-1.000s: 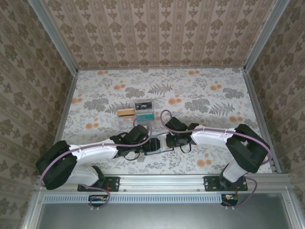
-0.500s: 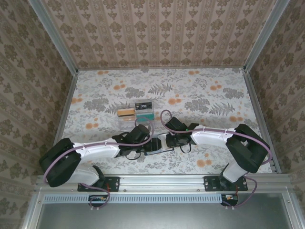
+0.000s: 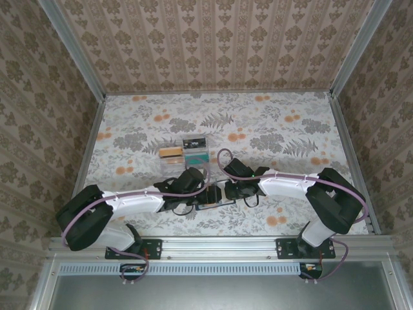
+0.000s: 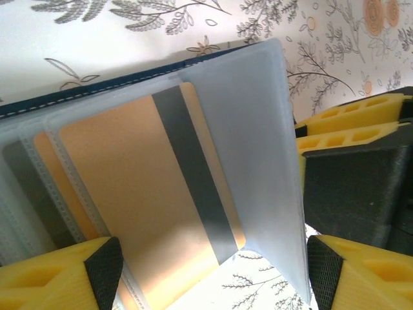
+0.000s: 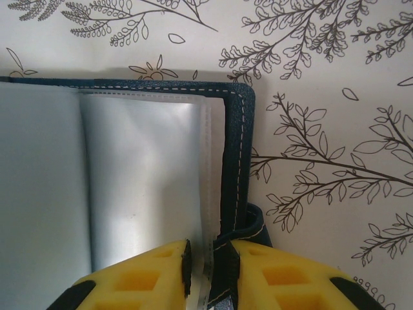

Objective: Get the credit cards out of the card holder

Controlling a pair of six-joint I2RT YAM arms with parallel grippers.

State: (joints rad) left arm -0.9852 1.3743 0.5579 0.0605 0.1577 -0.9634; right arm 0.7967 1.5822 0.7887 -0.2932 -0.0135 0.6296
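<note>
The card holder (image 5: 235, 161) is seen in dark navy with pale stitching, its sleeves (image 5: 145, 187) in cloudy grey. An orange-tan credit card (image 4: 122, 194) is crossed by a grey stripe (image 4: 193, 181). The fingers (image 4: 45, 284) of the left gripper (image 4: 213, 268) are coloured yellow with black tips. The table cover (image 3: 271, 123) is printed white with orange flowers and grey ferns; the walls (image 3: 213, 45) are papered in a tan damask.

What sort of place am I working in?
Probably a lab test booth: a floral table boxed in by wallpapered panels on aluminium posts, left arm and right arm bolted to a rail.
</note>
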